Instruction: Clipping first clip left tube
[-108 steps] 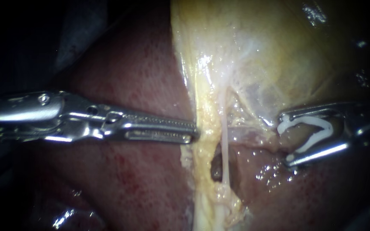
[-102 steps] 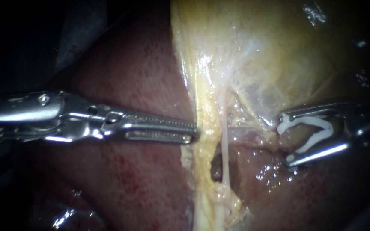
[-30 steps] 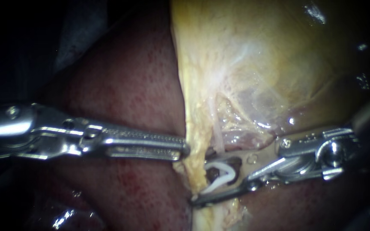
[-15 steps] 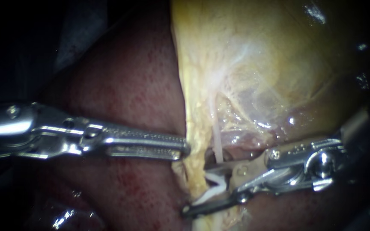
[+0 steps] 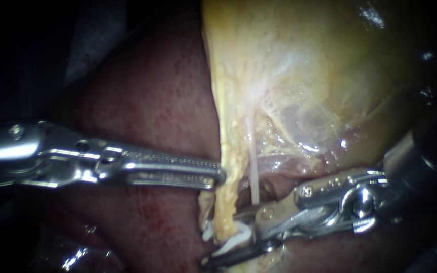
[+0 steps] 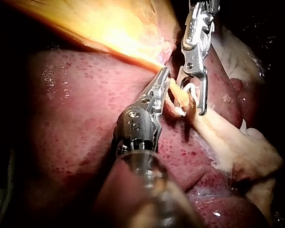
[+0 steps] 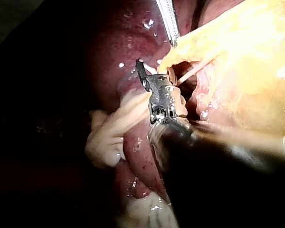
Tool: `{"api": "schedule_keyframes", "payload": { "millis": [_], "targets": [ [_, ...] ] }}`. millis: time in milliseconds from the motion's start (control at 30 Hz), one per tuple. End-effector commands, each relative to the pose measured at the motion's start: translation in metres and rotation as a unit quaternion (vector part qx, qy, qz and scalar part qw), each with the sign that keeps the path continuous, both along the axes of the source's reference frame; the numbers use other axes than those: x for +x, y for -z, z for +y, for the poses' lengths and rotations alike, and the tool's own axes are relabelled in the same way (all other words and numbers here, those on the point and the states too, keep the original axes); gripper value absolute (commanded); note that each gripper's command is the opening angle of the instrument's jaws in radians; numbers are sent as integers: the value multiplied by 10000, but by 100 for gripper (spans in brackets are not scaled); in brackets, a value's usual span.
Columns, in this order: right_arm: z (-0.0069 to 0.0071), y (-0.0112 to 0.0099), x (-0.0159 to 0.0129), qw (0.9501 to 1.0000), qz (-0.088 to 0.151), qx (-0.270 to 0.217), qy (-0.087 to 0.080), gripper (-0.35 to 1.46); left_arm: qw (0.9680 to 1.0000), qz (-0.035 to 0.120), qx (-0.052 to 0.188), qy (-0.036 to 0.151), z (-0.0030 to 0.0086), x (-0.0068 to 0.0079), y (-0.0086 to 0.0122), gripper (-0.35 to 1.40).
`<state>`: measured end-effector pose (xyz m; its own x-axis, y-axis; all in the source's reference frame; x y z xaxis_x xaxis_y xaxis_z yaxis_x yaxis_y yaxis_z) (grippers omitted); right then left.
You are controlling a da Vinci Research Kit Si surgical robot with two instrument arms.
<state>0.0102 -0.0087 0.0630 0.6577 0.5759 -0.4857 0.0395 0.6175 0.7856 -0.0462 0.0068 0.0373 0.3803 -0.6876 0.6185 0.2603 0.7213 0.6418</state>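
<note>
Speckled red liver (image 5: 153,101) behind white clip (image 5: 234,241)

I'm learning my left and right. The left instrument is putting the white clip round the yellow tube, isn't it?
Not quite. It is the right instrument that holds the white clip in its jaws, round the yellow left tube. The endoscope view shows it. The left instrument only grips that tube above the clip.

Endoscope light pools at the centre; the edges fall to black. Glare flashes off the left instrument (image 5: 218,175) and the wet gallbladder (image 5: 330,60). In the right wrist view, the right instrument (image 7: 147,78) lies mostly in deep shadow.
</note>
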Motion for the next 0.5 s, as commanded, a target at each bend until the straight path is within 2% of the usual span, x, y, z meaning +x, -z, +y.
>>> {"api": "schedule_keyframes", "payload": {
  "millis": [33,267,500],
  "targets": [
    [2,-1,-2,10000,-18,20,-17,37,10000,1,0,1,0,0,0,-35],
    [6,-4,-6,10000,-29,46,-24,29,10000,2,-1,2,0,0,0,-35],
    [12,-4,-10,9998,-72,153,-71,-7,10000,2,-1,2,0,0,0,-35]
  ]
}}
